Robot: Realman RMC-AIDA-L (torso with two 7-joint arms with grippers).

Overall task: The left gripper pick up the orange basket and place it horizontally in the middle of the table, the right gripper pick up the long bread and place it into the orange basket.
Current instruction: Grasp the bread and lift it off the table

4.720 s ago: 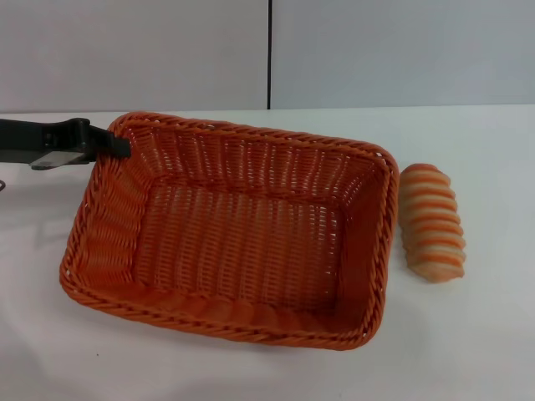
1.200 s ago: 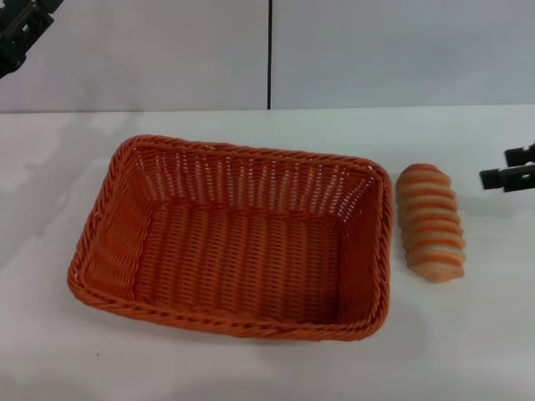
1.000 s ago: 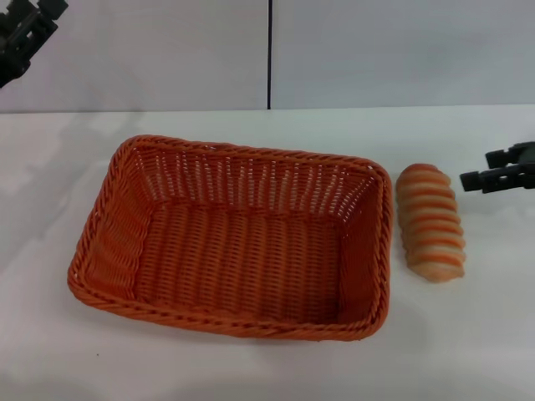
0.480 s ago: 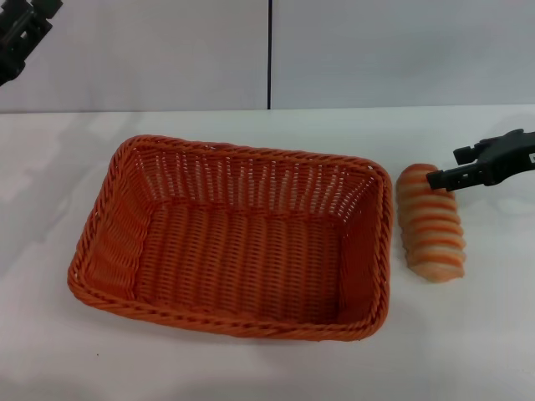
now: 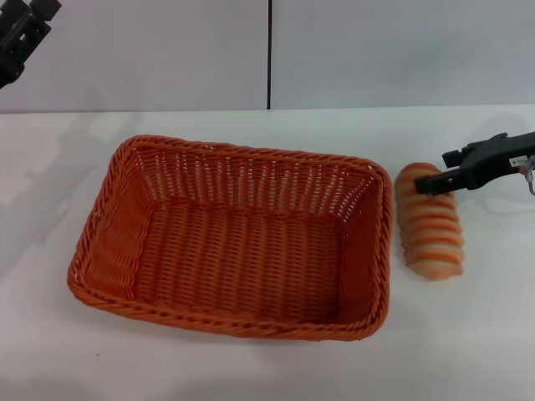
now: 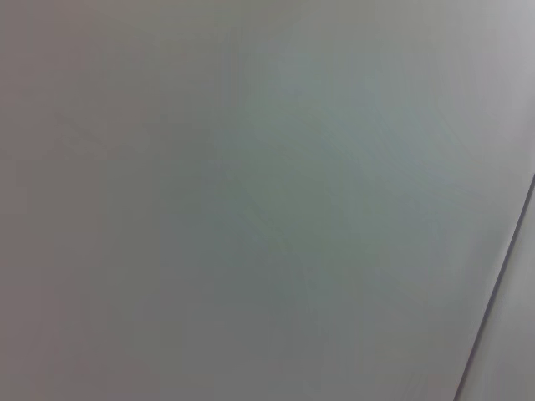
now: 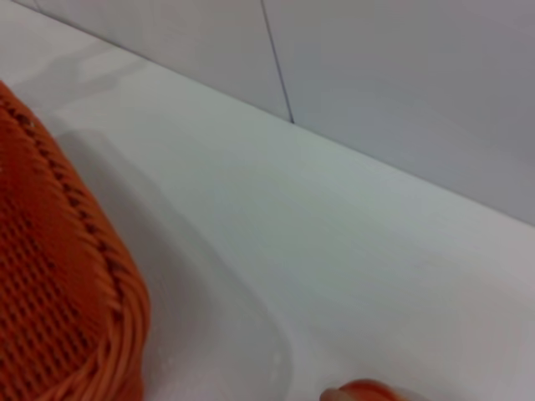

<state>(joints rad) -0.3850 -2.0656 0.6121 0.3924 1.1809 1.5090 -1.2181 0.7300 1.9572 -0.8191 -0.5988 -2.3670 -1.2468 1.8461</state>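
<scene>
Woven wicker orange basket, ridged long bread

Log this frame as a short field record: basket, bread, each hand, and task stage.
basket: orange basket rests on the table, empty, long side running left to right
bread: long bread lies on the table just right of the basket, outside it
right hand: right hand over the far end of the bread; grip not clear
left hand: left hand raised at the far left corner of the head view, away from the basket
task stage: basket placed; bread not yet in the basket
</scene>
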